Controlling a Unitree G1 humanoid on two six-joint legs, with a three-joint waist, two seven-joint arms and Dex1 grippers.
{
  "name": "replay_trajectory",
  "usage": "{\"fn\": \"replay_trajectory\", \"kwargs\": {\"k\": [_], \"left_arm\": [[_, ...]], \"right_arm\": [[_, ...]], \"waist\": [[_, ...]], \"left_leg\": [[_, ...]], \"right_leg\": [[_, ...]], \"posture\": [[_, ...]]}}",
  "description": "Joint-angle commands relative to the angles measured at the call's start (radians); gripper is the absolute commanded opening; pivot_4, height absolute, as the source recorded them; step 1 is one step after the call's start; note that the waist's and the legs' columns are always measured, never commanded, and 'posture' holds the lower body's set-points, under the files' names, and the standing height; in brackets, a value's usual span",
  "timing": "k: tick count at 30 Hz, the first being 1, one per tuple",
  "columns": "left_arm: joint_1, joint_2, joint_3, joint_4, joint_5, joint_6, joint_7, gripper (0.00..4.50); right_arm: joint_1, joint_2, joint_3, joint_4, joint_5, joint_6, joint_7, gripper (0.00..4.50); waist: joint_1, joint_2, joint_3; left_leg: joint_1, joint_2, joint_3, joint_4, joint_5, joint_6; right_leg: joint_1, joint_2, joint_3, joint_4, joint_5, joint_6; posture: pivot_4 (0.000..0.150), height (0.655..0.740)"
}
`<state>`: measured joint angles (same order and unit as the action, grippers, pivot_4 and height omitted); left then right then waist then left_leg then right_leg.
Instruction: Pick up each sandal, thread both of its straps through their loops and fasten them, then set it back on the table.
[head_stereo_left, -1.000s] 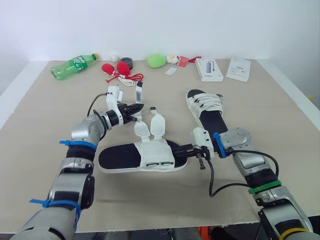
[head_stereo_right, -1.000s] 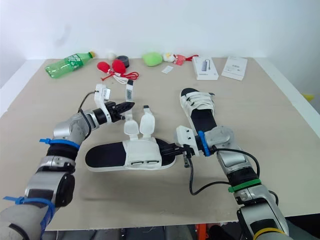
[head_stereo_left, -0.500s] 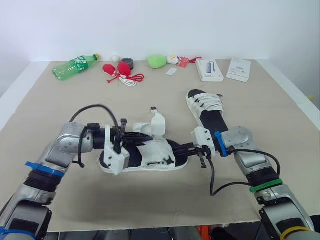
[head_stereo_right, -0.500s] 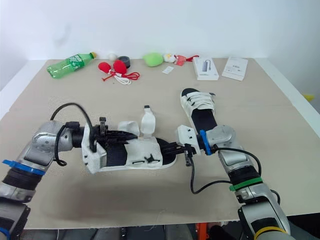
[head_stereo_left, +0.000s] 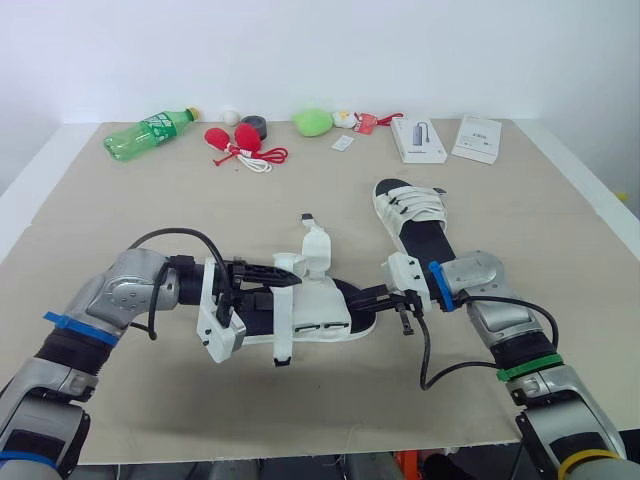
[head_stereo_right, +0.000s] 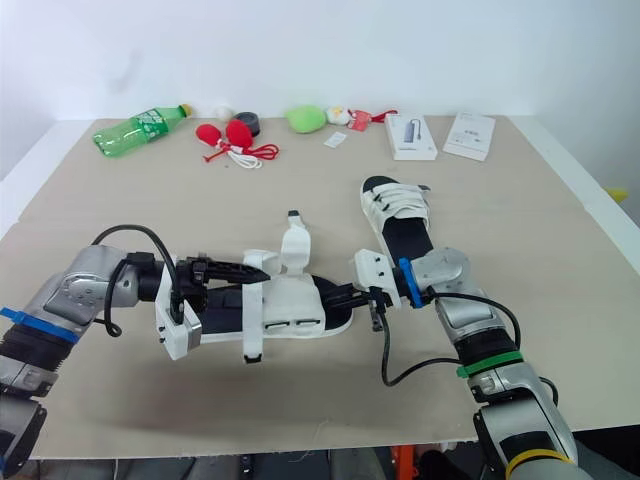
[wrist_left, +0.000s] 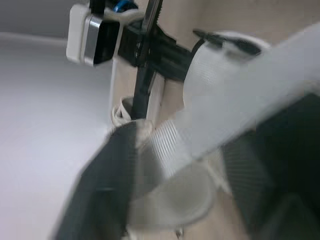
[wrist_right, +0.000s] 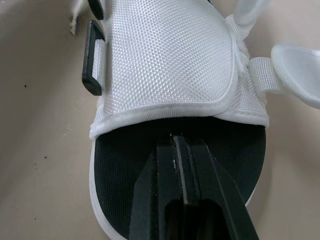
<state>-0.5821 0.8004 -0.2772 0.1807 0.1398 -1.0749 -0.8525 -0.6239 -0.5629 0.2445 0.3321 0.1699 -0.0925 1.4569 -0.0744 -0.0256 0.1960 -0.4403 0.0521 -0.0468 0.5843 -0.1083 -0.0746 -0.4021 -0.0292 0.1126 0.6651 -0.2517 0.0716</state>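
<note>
White sandal (head_stereo_left: 318, 305) near the table's (head_stereo_left: 120, 220) centre is clamped at its toe by the right end effector (head_stereo_left: 385, 297); the left end effector (head_stereo_left: 268, 268) is letting go of one strap (head_stereo_left: 284, 325), best fed squarely, taut, into its black loop (wrist_right: 92, 60).

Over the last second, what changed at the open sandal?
The left tool swung to the heel side of the white, black-soled open sandal and pulled its white heel-side strap across to the near edge. The right tool stays on the toe; the other strap still stands up.
</note>
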Motion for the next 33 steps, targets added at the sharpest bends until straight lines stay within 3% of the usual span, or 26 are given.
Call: {"fn": "replay_trajectory", "kwargs": {"k": [1, 8, 12, 14, 18, 20, 22, 24, 33], "left_arm": [[0.056, 0.047, 0.037, -0.112, -0.090, 0.124, 0.002, 3.03], [0.259, 0.150, 0.159, -0.305, -0.232, 0.410, 0.006, 3.03], [0.403, 0.171, 0.253, -0.444, -0.426, 0.736, 0.023, 3.03], [0.478, 0.192, 0.288, -0.528, -0.559, 0.929, 0.022, 3.03], [0.613, 0.251, 0.353, -0.697, -0.992, 1.392, 0.063, 3.03], [0.634, 0.243, 0.377, -0.730, -1.201, 1.542, 0.119, 3.03], [0.627, 0.226, 0.385, -0.747, -1.303, 1.632, 0.161, 3.03], [0.615, 0.207, 0.373, -0.758, -1.327, 1.686, 0.187, 3.03], [0.574, 0.107, 0.279, -0.744, -1.198, 1.759, 0.162, 3.03]], "right_arm": [[-0.017, -0.004, 0.010, 0.016, -0.011, -0.009, 0.014, 0.00], [-0.041, 0.002, 0.022, 0.056, -0.011, -0.027, 0.034, 0.00], [-0.053, 0.012, 0.028, 0.078, -0.012, -0.035, 0.043, 0.00], [-0.059, 0.017, 0.031, 0.088, -0.011, -0.038, 0.049, 0.00], [-0.074, 0.025, 0.034, 0.110, -0.014, -0.045, 0.059, 0.00], [-0.082, 0.030, 0.036, 0.123, -0.017, -0.049, 0.061, 0.00], [-0.090, 0.034, 0.038, 0.135, -0.019, -0.054, 0.063, 0.00], [-0.094, 0.036, 0.038, 0.143, -0.019, -0.058, 0.065, 0.00], [-0.089, 0.032, 0.033, 0.133, -0.022, -0.058, 0.069, 0.00]], "waist": [[0.000, 0.000, 0.000], [-0.002, 0.000, 0.000], [-0.003, 0.000, 0.000], [-0.003, 0.000, 0.000], [-0.004, 0.000, 0.000], [-0.004, -0.001, 0.000], [-0.004, -0.001, 0.000], [-0.004, -0.001, 0.000], [-0.004, -0.001, 0.000]], "left_leg": [[0.000, 0.000, 0.000, 0.000, 0.000, 0.000], [0.001, 0.001, 0.001, 0.000, 0.000, 0.000], [0.001, 0.003, 0.002, 0.000, 0.000, 0.000], [0.001, 0.003, 0.003, 0.000, 0.000, 0.000], [0.001, 0.006, 0.004, -0.001, 0.000, 0.000], [0.001, 0.007, 0.004, -0.001, -0.001, 0.000], [0.002, 0.008, 0.004, 0.000, -0.001, 0.000], [0.002, 0.008, 0.004, 0.000, -0.001, 0.000], [0.002, 0.008, 0.004, 0.001, -0.001, -0.002]], "right_leg": [[0.000, 0.000, 0.000, 0.000, 0.000, 0.000], [0.000, 0.000, 0.000, 0.000, 0.000, -0.001], [-0.001, 0.000, 0.000, 0.000, 0.000, -0.002], [-0.001, 0.000, 0.000, 0.000, 0.000, -0.002], [-0.002, 0.001, -0.001, 0.001, 0.000, -0.003], [-0.003, 0.002, -0.001, 0.001, 0.000, -0.005], [-0.003, 0.003, -0.002, 0.001, 0.000, -0.005], [-0.004, 0.004, -0.002, 0.001, 0.001, -0.006], [-0.005, 0.004, -0.001, 0.000, 0.001, -0.007]], "posture": [[0.150, 0.7400], [0.150, 0.7400], [0.150, 0.7400], [0.150, 0.7400], [0.150, 0.7400], [0.150, 0.7400], [0.150, 0.7400], [0.150, 0.7400], [0.150, 0.7400]]}}
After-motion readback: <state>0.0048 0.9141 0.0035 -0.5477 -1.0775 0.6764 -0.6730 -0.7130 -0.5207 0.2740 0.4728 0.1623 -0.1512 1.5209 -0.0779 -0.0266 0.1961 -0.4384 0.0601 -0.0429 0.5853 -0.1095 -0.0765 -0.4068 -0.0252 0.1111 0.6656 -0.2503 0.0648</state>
